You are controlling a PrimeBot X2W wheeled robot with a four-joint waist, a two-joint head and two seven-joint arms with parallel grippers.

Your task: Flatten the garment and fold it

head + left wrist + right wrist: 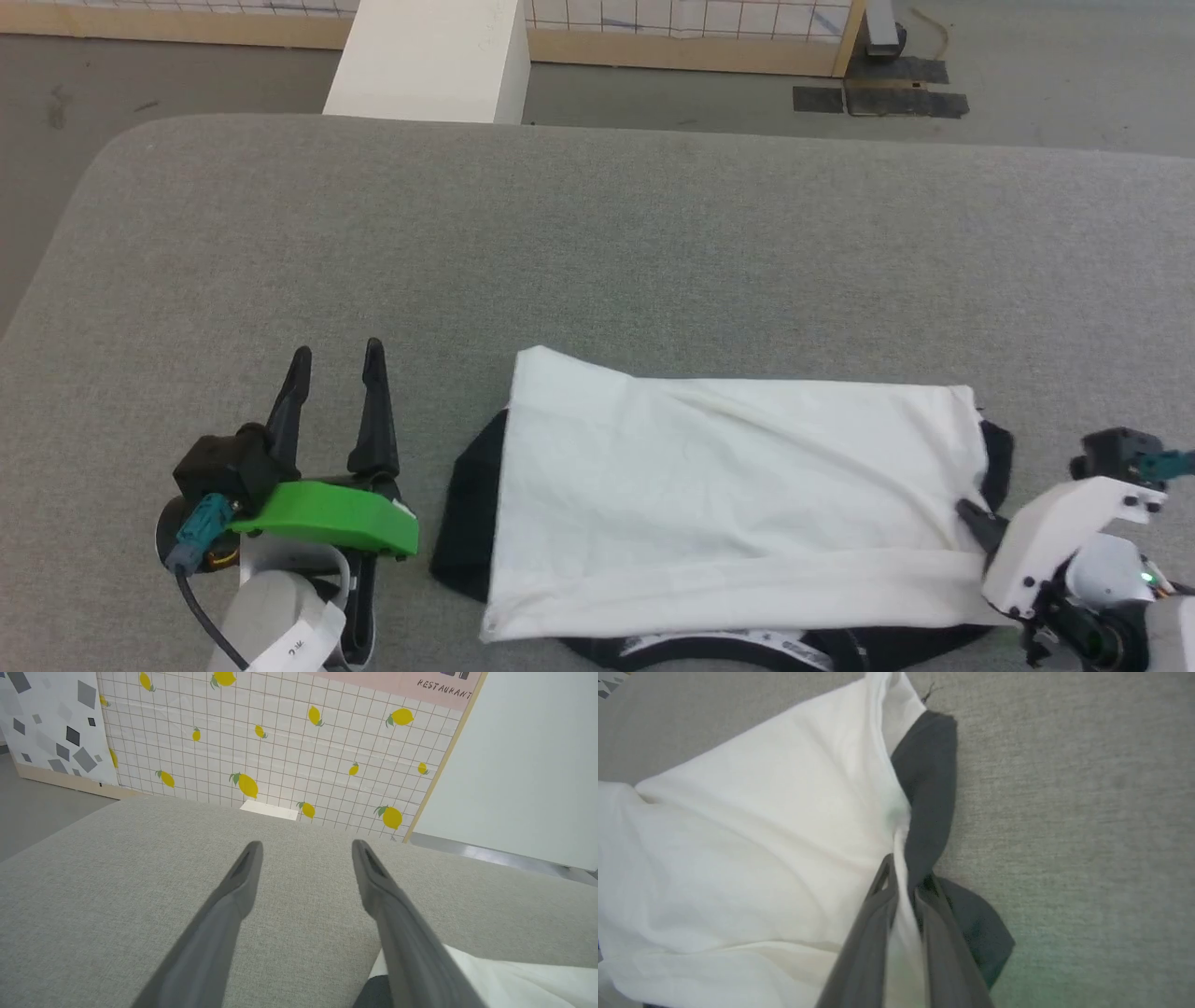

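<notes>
The garment (728, 485) lies partly folded on the grey table, a white rectangle with black sleeve fabric showing at its left, right and front edges. At the cloth's right edge my right gripper (971, 518) is shut on the garment. In the right wrist view the garment (752, 826) has its white cloth and black sleeve pinched between the two fingers of the right gripper (903, 877). My left gripper (336, 359) is held open above the table to the left of the cloth, nothing between its fingers. The left gripper (306, 851) points at bare table, and a corner of the garment (514, 980) shows at lower right.
The grey fabric table (597, 243) has free room behind and to the left of the cloth. A white pillar (429, 56) stands past its far edge, with a tiled lemon-print wall (280, 751) and grey floor (1055, 75) behind.
</notes>
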